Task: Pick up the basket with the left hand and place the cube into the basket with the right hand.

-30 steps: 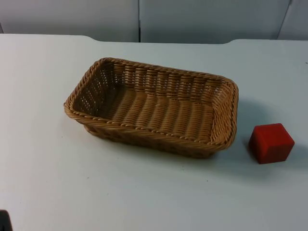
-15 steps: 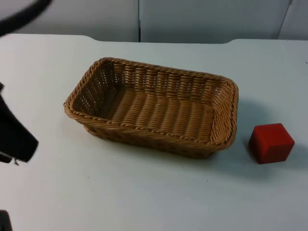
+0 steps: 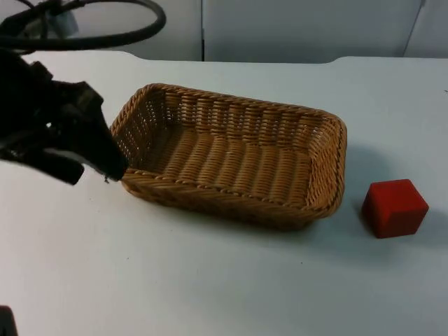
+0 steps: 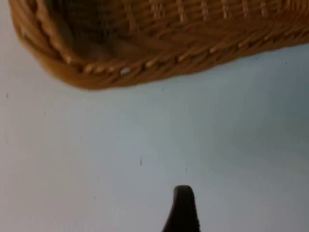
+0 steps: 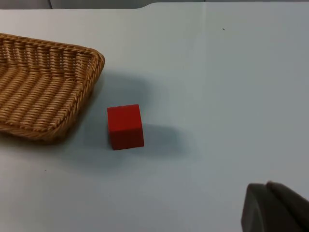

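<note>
White tabletop [image 3: 210, 280] carries a woven basket [image 3: 231, 157] around mid-surface, long axis running left-right with a slight skew toward the near right. Basket sits flat, not lifted, nothing inside it.

Left hand [image 3: 105, 164] is at the basket's left short end, just beside or touching the rim there; contact can't be confirmed. So the grasp target lies directly to the robot's right of that hand, at the end wall. In the left wrist view the basket's rounded corner [image 4: 96, 72] sits just ahead of one black fingertip [image 4: 182, 208], with bare tabletop between. Whether this hand is spread or closed cannot be told: its bulk hides the tips from above.

Red cube [image 3: 394, 207] stands on the tabletop near the right edge, just off the basket's right short end, apart from it with a shadowed gap. It also shows in the right wrist view [image 5: 125, 126], upright, beside the basket's corner [image 5: 91, 63].

Right hand is waiting well back from the cube; two dark fingertips show close together at the frame edge, so it looks closed or nearly so. Right arm is the nearer one to the cube by layout.
</note>
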Robot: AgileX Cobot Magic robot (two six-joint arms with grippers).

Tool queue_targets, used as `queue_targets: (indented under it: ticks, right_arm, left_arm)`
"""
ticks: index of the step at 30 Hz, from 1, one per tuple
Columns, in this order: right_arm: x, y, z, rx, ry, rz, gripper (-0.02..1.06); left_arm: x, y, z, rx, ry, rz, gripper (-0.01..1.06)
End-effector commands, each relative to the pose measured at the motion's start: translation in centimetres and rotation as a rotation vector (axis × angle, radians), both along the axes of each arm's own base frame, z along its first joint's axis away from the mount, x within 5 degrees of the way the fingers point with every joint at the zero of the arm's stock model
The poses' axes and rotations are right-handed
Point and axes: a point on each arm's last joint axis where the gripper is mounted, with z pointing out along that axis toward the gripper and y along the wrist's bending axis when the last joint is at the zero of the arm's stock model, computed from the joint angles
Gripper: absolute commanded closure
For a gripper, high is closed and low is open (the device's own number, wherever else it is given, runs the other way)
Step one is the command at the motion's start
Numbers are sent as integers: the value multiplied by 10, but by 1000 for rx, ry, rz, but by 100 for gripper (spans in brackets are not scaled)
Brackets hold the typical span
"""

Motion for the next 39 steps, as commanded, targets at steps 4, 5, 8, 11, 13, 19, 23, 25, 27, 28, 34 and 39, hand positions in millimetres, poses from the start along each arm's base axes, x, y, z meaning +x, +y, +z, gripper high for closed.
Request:
queue_targets:
  ticks: [4, 5, 8, 11, 13, 19, 23, 25, 27, 28, 34, 39]
  right_arm:
    - [0, 0, -1, 0, -3, -9, 105]
    - [0, 0, -1, 0, -3, -9, 105]
    - [0, 0, -1, 0, -3, -9, 105]
    - [0, 0, -1, 0, -3, -9, 105]
    - [0, 0, -1, 0, -3, -9, 105]
    - [0, 0, -1, 0, -3, -9, 105]
    - [0, 0, -1, 0, -3, -9, 105]
    - [0, 0, -1, 0, -3, -9, 105]
    - [0, 0, -1, 0, -3, -9, 105]
    - [0, 0, -1, 0, -3, -9, 105]
    - [0, 0, -1, 0, -3, -9, 105]
    - [0, 0, -1, 0, -3, -9, 105]
  left_arm:
    - [26, -27, 23, 39, -309, -107, 40]
    - [31, -31, 26, 66, -388, -121, 40]
    - [42, -35, 26, 116, -489, -129, 40]
    - [58, -36, 16, 179, -528, -135, 40]
    - [63, -36, 12, 195, -531, -141, 40]
    - [85, -39, -25, 232, -495, -127, 40]
    - [99, -43, -44, 240, -471, -129, 40]
    - [106, -44, -52, 246, -468, -126, 40]
    - [112, -43, -60, 254, -461, -121, 40]
    - [114, -42, -65, 254, -453, -116, 40]
    - [122, -33, -74, 263, -434, -96, 42]
    - [128, -10, -76, 270, -405, -21, 43]
